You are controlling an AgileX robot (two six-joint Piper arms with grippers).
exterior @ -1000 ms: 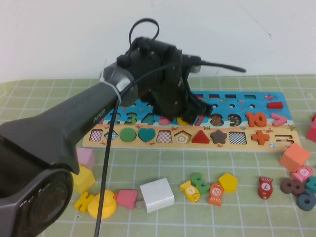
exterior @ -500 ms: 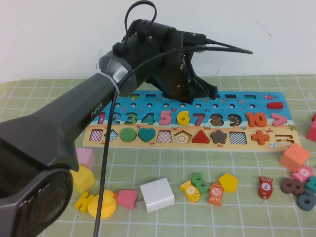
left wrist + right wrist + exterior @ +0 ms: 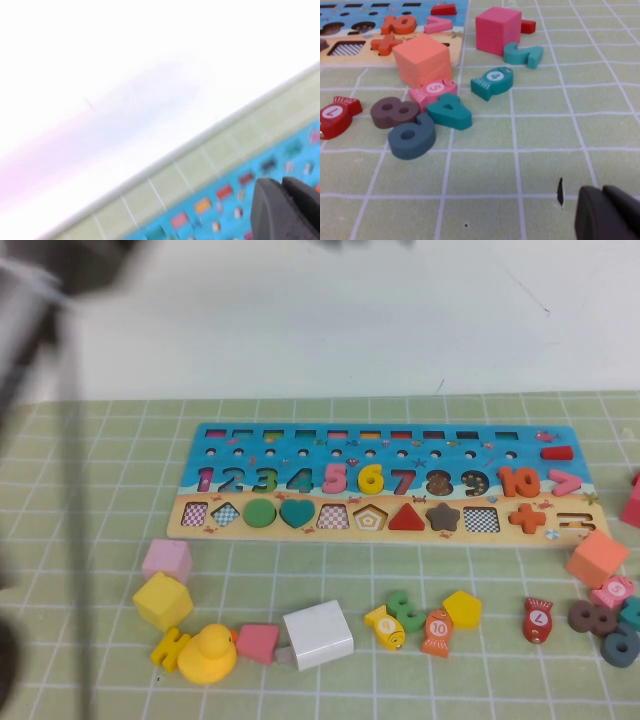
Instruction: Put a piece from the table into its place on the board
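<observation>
Above board (image 3: 280,165) far edge, left tool (image 3: 285,207) closed, empty; right tool (image 3: 607,212) closed over table (image 3: 520,160).

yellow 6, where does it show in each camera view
High view: the yellow 6 sits in its slot in the board's number row, between the 5 and the 7.
Left wrist view: not in it; only the board's far edge and the shut left pincer.
Right wrist view: not in it; the right pincer hangs shut above the table.
Shared landmark: the board, whose end shows in the right wrist view.
</observation>
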